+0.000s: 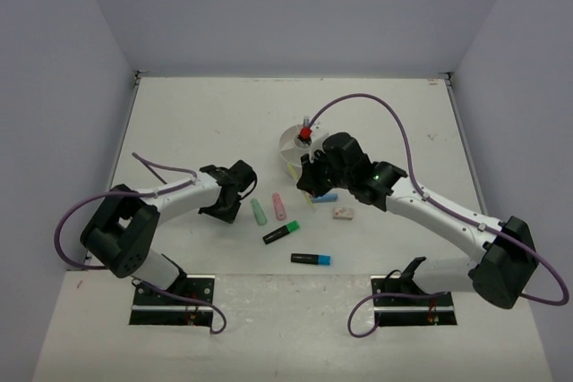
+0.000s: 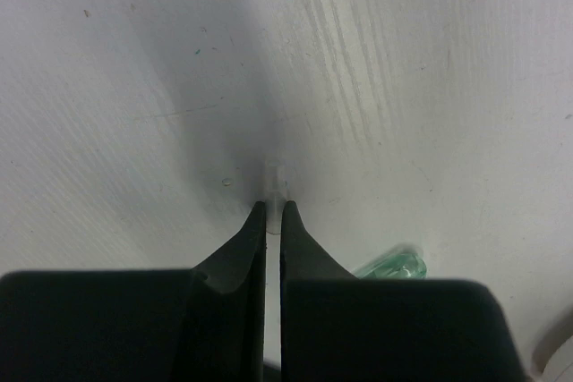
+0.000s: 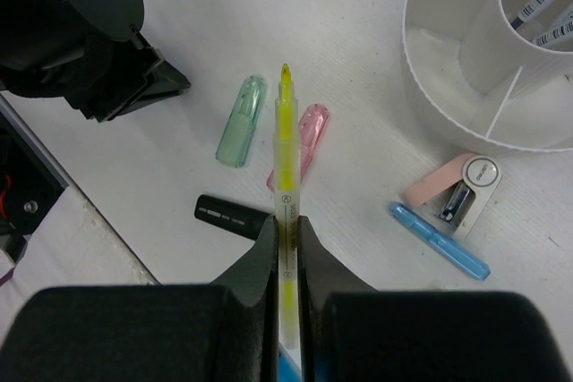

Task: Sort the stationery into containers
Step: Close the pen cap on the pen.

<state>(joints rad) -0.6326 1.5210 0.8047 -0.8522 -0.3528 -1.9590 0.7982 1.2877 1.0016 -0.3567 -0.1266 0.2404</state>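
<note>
Your right gripper (image 3: 286,219) clamps a yellow pen (image 3: 285,123) over the table (image 3: 358,24) near the white organiser (image 3: 414,69); your left gripper (image 2: 275,210) has its jaws together, a small clear piece (image 2: 275,176) at the tips.

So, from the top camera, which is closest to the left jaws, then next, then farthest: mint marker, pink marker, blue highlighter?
1. Mint marker, just to their right.
2. Pink marker, right of the mint one.
3. Blue highlighter, farther right, toward the arm bases.
</note>
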